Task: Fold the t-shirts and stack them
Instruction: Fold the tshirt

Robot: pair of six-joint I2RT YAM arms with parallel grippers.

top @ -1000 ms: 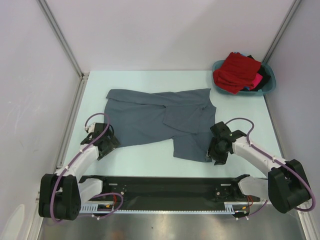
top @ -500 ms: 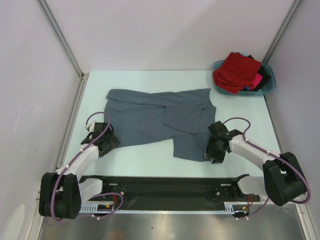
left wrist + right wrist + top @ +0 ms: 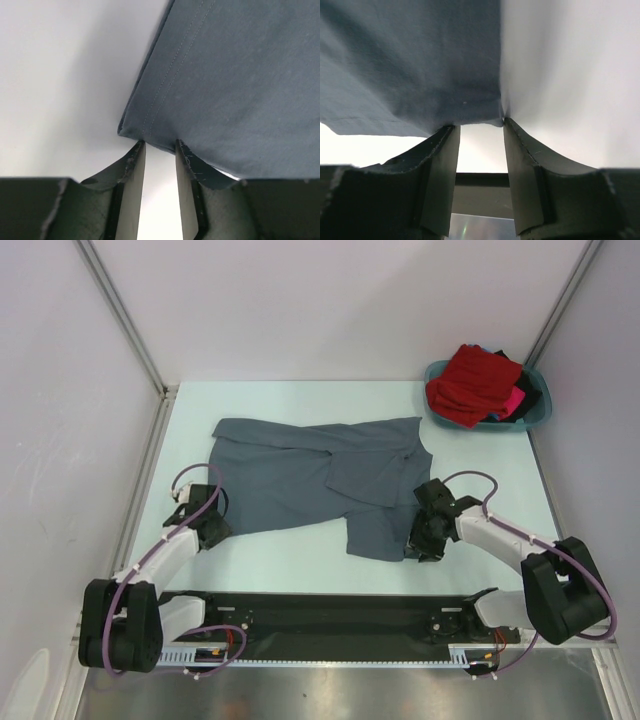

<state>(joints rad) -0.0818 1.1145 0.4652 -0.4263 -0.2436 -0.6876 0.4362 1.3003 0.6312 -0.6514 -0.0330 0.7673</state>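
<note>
A large slate-grey t-shirt (image 3: pixel 310 480) lies spread and rumpled across the middle of the table. My left gripper (image 3: pixel 214 528) sits low at its near-left corner; in the left wrist view its fingertips (image 3: pixel 160 144) stand a narrow gap apart right at the stitched hem of the grey t-shirt (image 3: pixel 235 90), with bare table showing between them. My right gripper (image 3: pixel 418 540) is at the shirt's near-right corner. Its jaws (image 3: pixel 479 124) stand wider apart, the tips just touching the edge of the grey cloth (image 3: pixel 410 65). Red (image 3: pixel 472 380), pink (image 3: pixel 514 400) and dark (image 3: pixel 532 390) t-shirts are piled in the basin.
A teal plastic basin (image 3: pixel 542 416) sits at the back right corner, against the right wall. Metal frame posts and white walls close in the table on the left, back and right. A black rail (image 3: pixel 330 615) runs along the near edge between the arm bases.
My left gripper's jaws have narrowed at the shirt's near-left corner. My right gripper has slid left up to the shirt's near-right corner. The shirt has not moved.
</note>
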